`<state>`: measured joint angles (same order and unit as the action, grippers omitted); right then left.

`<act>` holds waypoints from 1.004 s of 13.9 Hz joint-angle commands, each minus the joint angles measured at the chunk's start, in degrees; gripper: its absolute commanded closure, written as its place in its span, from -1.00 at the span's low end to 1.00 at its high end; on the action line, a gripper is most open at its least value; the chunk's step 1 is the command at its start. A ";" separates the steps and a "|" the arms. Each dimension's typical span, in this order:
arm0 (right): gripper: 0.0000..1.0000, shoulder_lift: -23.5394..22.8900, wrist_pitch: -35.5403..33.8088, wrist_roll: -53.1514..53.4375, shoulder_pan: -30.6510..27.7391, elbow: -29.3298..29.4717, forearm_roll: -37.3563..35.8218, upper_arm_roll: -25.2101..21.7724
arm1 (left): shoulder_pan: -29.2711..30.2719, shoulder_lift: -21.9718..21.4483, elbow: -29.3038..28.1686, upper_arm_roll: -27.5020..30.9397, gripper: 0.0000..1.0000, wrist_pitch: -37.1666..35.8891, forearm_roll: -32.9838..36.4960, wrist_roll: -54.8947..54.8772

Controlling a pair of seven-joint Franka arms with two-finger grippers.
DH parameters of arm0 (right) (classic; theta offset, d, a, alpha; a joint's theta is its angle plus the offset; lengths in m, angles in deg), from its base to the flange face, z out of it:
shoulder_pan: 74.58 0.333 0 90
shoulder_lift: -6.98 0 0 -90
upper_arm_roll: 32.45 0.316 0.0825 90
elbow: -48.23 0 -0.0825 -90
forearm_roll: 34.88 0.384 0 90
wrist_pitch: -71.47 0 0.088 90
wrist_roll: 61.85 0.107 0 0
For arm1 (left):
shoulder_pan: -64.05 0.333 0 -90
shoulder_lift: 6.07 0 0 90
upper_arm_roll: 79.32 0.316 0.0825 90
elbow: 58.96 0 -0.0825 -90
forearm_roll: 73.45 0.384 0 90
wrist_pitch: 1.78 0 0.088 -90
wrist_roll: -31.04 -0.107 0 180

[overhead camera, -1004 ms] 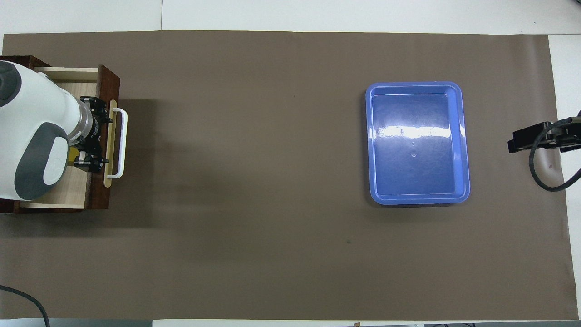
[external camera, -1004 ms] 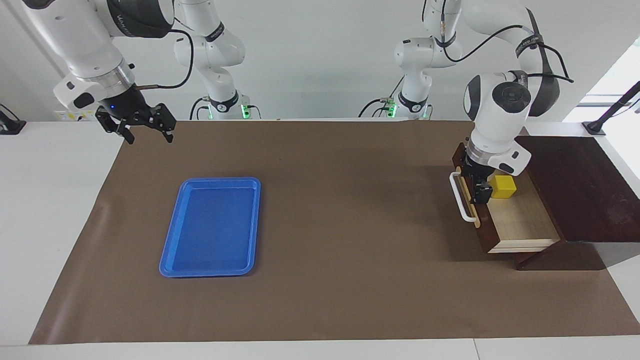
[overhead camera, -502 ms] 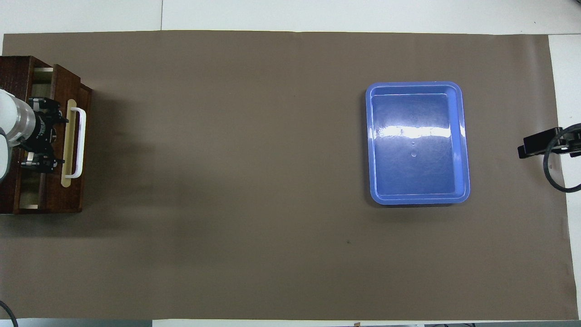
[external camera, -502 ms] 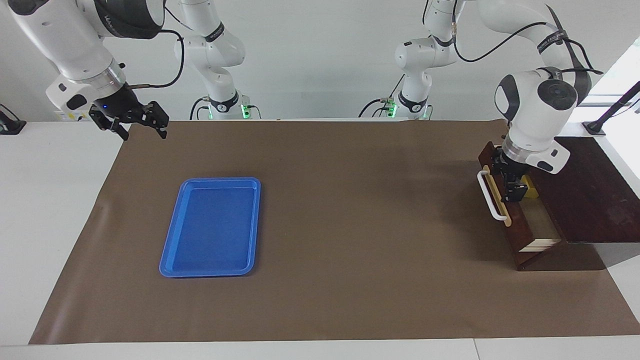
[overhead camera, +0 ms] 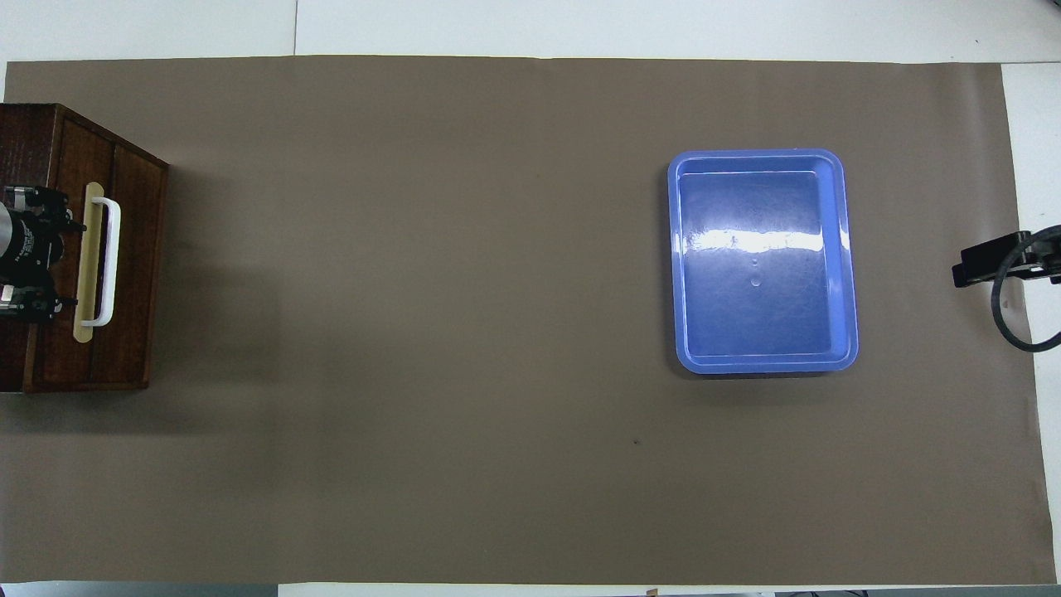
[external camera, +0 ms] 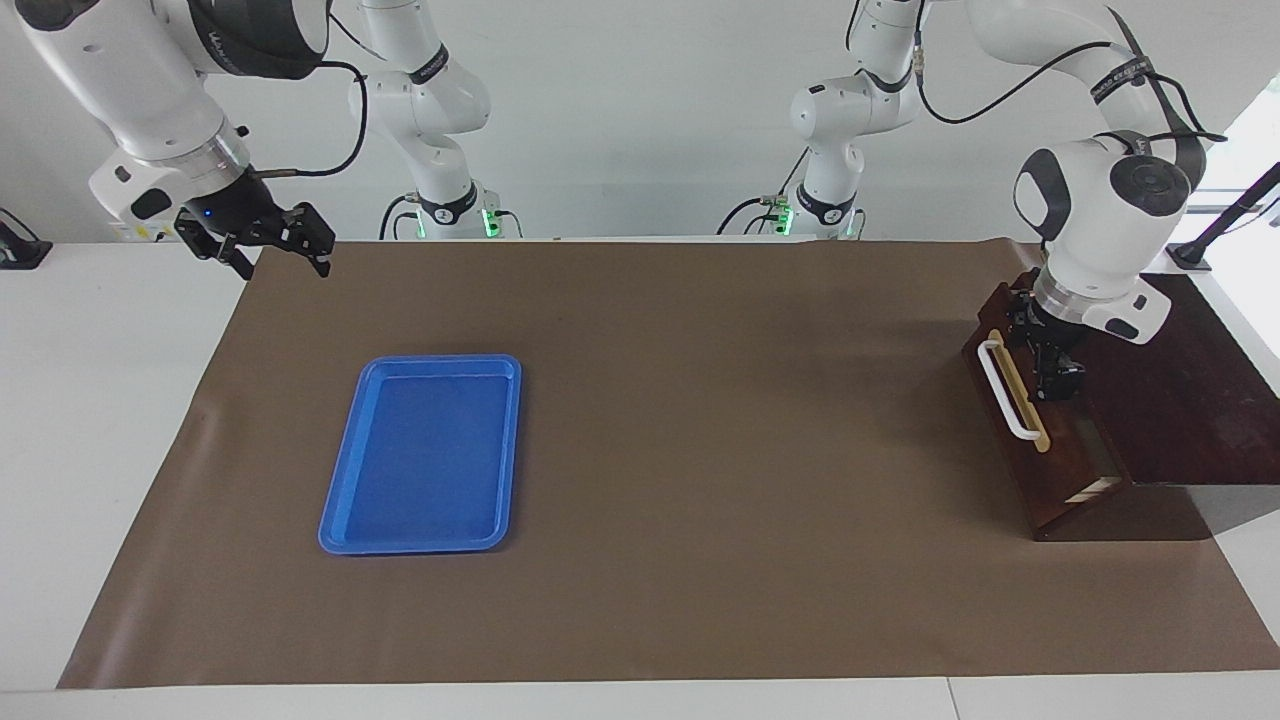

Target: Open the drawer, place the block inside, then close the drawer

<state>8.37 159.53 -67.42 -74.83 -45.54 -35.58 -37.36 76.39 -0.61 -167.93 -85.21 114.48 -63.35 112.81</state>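
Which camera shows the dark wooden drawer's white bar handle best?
The overhead view: the white bar handle lies unobstructed on the dark wooden drawer front. The facing view shows it slanted, with the left gripper close beside it.

Wooden box [external camera: 1150, 390] sits at the left arm's end of the table. Its drawer [external camera: 1030, 420] is almost fully pushed in, a thin strip of the drawer's side showing at the corner farthest from the robots; handle [external camera: 1003, 390] on the front, facing the right arm's end. Left gripper [external camera: 1050, 355] is at the drawer's top edge. Tray [external camera: 420, 455] lies on the mat [external camera: 700, 450] toward the right arm's end, well apart from the box. Right gripper [external camera: 262, 240] hangs over the middle of the mat's edge at the right arm's end.
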 commanded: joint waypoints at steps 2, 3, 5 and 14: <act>-1.00 0.37 -0.70 -1.38 -0.36 -0.36 -1.23 0.33 | -0.12 -0.80 0.23 -0.26 -1.00 -2.33 0.88 -9.31; -1.00 0.37 -1.31 -1.29 -0.19 -0.36 -1.41 0.34 | -1.34 -1.07 1.98 -0.35 -1.00 -5.48 0.36 -13.09; -1.00 0.54 -1.76 -1.38 0.07 -0.36 -1.41 0.34 | -2.66 -3.07 2.97 -1.14 -1.00 -10.15 -1.21 -18.47; -1.00 0.46 -1.49 -1.11 -0.45 -0.18 -1.32 0.34 | -7.07 -10.38 8.33 -1.15 -1.00 -28.72 -12.56 -62.40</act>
<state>8.37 158.48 -67.43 -74.77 -45.60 -35.73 -37.28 69.59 -11.43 -160.59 -87.03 87.49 -74.33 58.79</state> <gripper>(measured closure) 0.000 0.000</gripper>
